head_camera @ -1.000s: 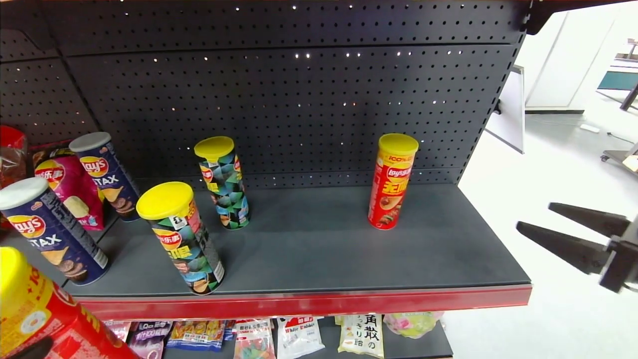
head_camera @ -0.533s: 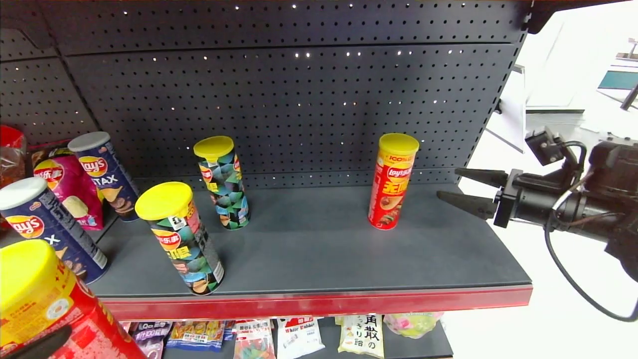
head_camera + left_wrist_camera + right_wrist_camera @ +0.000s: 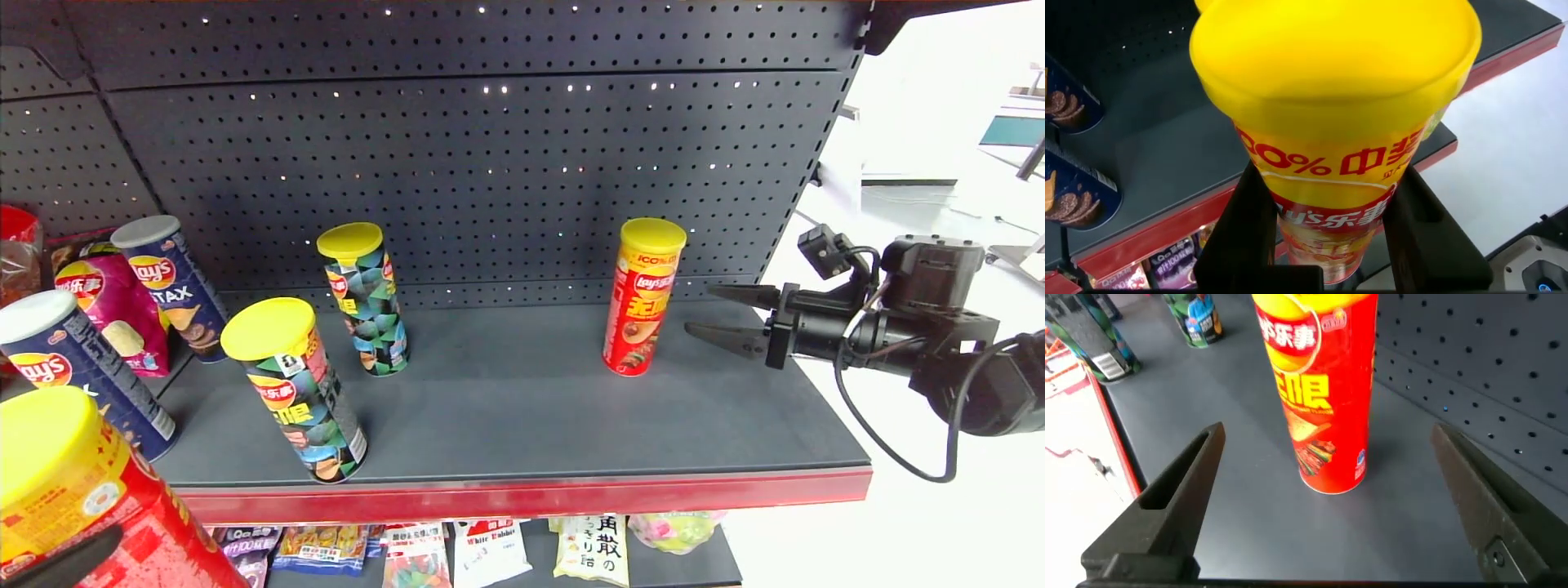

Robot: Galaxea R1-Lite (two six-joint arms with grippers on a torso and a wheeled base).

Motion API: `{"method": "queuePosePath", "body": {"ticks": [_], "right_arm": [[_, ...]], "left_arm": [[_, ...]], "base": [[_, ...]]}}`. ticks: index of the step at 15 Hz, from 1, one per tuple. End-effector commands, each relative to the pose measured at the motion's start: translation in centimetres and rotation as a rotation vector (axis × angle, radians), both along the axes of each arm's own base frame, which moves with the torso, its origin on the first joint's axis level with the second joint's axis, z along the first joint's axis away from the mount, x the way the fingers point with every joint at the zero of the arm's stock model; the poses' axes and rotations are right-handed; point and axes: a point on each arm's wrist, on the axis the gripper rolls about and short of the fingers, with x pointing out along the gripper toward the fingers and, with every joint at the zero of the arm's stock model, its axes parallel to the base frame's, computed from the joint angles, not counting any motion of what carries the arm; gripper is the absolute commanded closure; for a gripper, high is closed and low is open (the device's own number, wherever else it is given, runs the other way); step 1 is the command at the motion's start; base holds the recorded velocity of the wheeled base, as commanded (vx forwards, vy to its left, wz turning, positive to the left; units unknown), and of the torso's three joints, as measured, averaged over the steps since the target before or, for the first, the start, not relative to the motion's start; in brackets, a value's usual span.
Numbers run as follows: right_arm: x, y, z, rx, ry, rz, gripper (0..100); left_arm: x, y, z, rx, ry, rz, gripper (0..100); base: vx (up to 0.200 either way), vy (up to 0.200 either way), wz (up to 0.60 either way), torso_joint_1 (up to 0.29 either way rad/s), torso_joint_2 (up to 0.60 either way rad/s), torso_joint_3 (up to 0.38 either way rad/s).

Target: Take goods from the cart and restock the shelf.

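Observation:
A red chip can with a yellow lid (image 3: pixel 641 298) stands upright on the right part of the dark shelf (image 3: pixel 522 408). My right gripper (image 3: pixel 698 309) hovers just to the right of it at mid-height, open, not touching it. In the right wrist view the same can (image 3: pixel 1323 392) stands a short way beyond my open right gripper (image 3: pixel 1327 434). At the lower left, my left gripper (image 3: pixel 1327 237) is shut on a second red can with a yellow lid (image 3: pixel 73 498), held in front of and below the shelf's red front edge; its lid (image 3: pixel 1335 73) is close to the left wrist camera.
Two yellow-lidded cans with geometric print (image 3: pixel 298 392) (image 3: pixel 363 298) stand left of centre. Blue cans (image 3: pixel 77 380) (image 3: pixel 171 286) and a pink bag (image 3: pixel 114 314) crowd the far left. A black pegboard (image 3: pixel 490 180) backs the shelf. Snack bags (image 3: pixel 490 551) lie on the shelf below.
My right gripper has come down from the right and moved left over the shelf's right end, close to the standing red can. The can in my left gripper has stayed at about the same height.

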Motion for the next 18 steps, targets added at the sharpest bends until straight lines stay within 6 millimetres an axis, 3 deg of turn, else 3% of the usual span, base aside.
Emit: {"method": "queuePosePath", "body": {"ticks": [1, 18], "right_arm": [[1.0, 0.1, -0.6, 0.001, 0.006, 0.011, 0], [3.8, 2.9, -1.7, 0.005, -0.006, 0.093, 0]], "left_arm": [[0.0, 0.0, 0.0, 0.002, 0.001, 0.000, 100], [0.2, 0.0, 0.0, 0.009, 0.006, 0.003, 100]], "base": [[0.000, 0.000, 0.00, 0.000, 0.00, 0.000], [0.000, 0.000, 0.00, 0.000, 0.00, 0.000]]}}
